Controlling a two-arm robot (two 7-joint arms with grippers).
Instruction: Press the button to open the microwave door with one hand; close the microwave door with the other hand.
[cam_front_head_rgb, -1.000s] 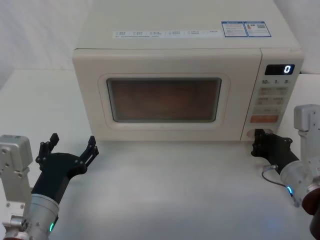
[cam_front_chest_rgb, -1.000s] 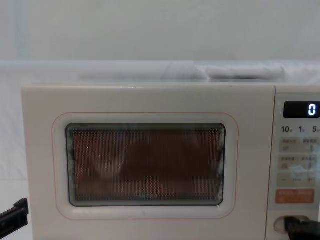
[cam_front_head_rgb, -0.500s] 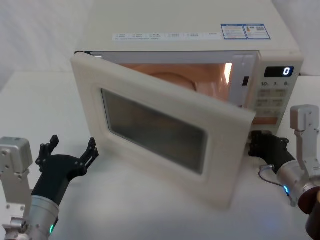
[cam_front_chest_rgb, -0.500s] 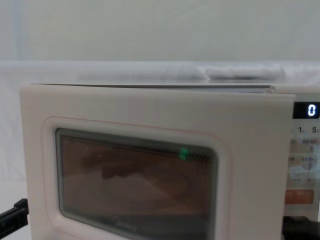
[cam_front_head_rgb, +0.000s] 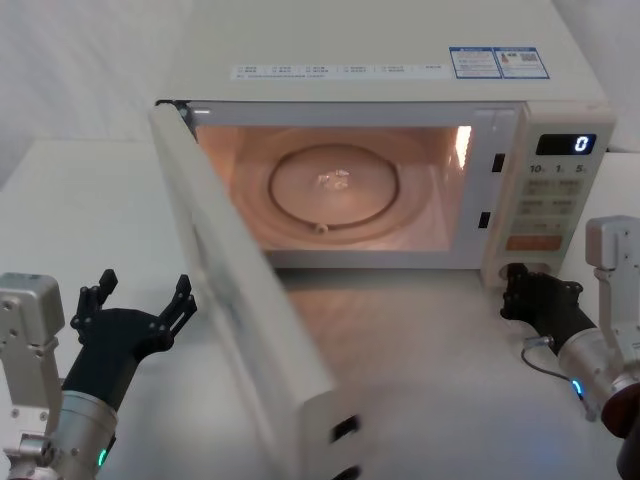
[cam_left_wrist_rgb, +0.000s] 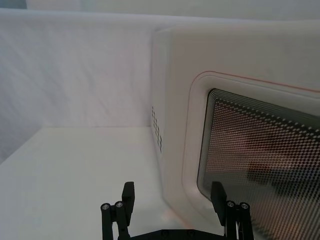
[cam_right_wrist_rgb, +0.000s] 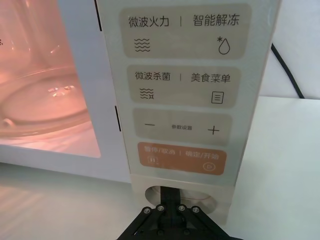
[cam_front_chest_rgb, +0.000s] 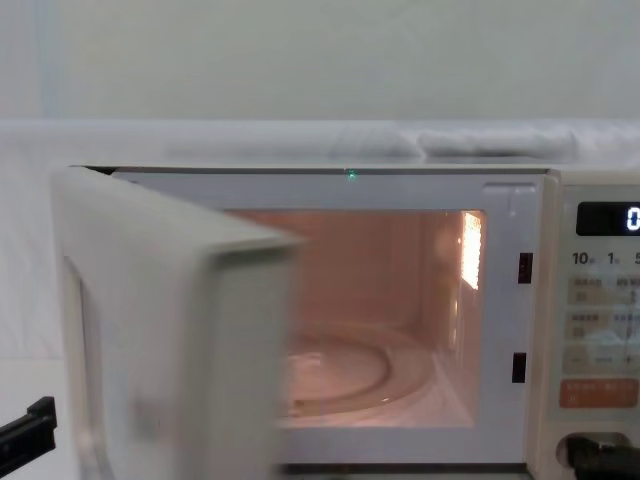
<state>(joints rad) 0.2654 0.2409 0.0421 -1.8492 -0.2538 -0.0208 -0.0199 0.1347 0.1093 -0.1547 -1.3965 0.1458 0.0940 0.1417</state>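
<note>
At the microwave's lower right front corner, the black two-finger right hand (cam_front_head_rgb: 537, 298), fingers closed, sits against the wide cream pill-shaped button (cam_right_wrist_rgb: 181, 199). The large cream-white microwave door (cam_front_head_rgb: 245, 310) with its dark window stands swung wide (cavity lit). The open-fingered black left hand (cam_front_head_rgb: 138, 318), just beside its outer face, should push flat and steadily near the free edge.

We see soft, even room light on the white tabletop (cam_front_head_rgb: 400, 360), with faint shadows only. The brightest source is a warm orange lamp inside the microwave (cam_front_head_rgb: 330, 190), glowing on its right inner wall and tinting the glass turntable (cam_front_head_rgb: 333, 185). The microwave door (cam_front_head_rgb: 250, 300) is smeared by motion blur in the head and chest views. The display (cam_front_chest_rgb: 610, 218) glows white.
</note>
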